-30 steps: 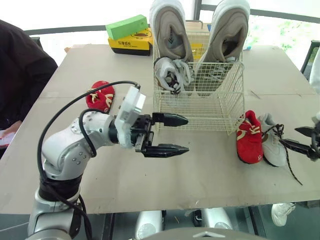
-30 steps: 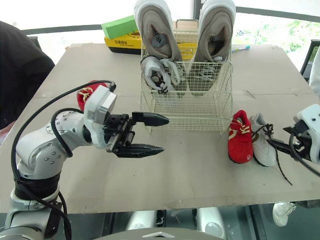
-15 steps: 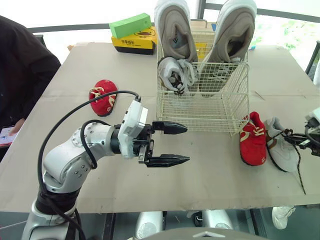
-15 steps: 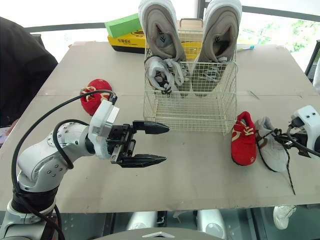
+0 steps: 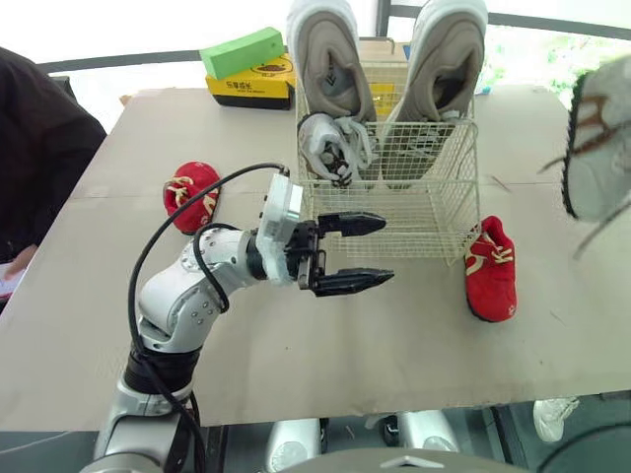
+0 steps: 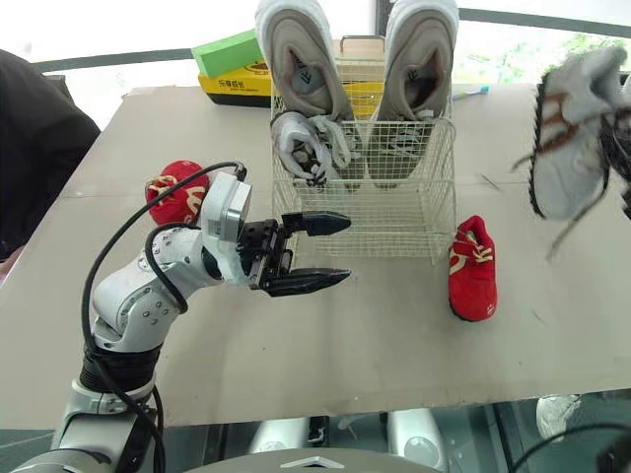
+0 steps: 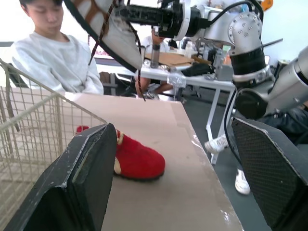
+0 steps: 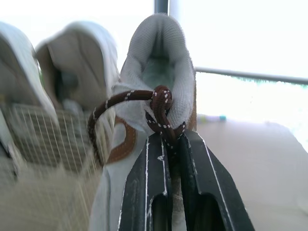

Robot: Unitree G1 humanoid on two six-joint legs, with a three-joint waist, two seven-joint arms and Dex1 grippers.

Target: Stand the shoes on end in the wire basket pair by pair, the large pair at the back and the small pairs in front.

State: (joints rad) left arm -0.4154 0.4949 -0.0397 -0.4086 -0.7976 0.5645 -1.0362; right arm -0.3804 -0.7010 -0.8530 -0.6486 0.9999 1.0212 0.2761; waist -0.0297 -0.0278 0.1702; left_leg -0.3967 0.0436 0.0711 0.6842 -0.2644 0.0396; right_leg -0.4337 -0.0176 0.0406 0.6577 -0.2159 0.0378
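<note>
Tan table (image 5: 296, 365), bright windows (image 5: 552, 39) behind (daylight glare); dark-clad person (image 5: 39, 168) seated at left edge.

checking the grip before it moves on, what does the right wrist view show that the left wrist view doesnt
Right wrist view: the right claw pinching the white shoe's brown lace, with the large shoes standing behind. Left wrist view: the red shoe lying on the table, and a seated person. Both: the white shoe and the wire basket.
</note>
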